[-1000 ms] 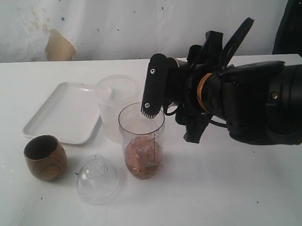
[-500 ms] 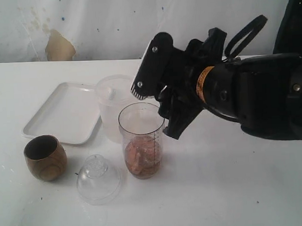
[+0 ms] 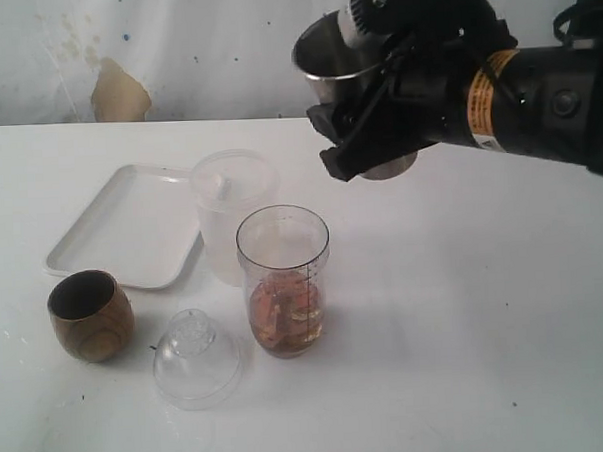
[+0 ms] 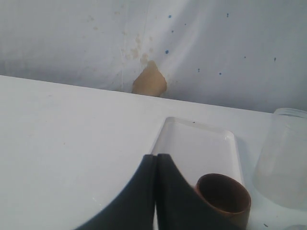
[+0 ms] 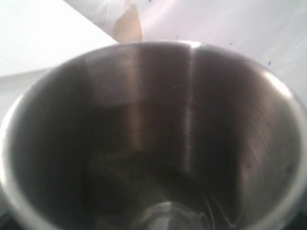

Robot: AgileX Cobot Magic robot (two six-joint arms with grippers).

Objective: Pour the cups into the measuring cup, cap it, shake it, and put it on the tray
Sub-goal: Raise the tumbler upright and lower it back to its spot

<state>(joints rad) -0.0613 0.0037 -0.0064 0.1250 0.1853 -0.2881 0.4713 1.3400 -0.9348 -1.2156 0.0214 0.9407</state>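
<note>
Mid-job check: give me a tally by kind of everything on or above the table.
Cups: 4 (wood cup, steel tumbler, measuring cup, frosted cup)
Dome cap: 1
Tray: 1
Total: 6

A white table (image 3: 468,369) carries the clear measuring cup (image 3: 284,287), upright, with brownish contents low inside; a frosted cup (image 3: 228,199) stands just behind it; the dome cap (image 3: 195,359) sits just beside it on the left; the wooden cup (image 3: 90,315) stands farther left; the white tray (image 3: 131,228) lies behind-left.
</note>
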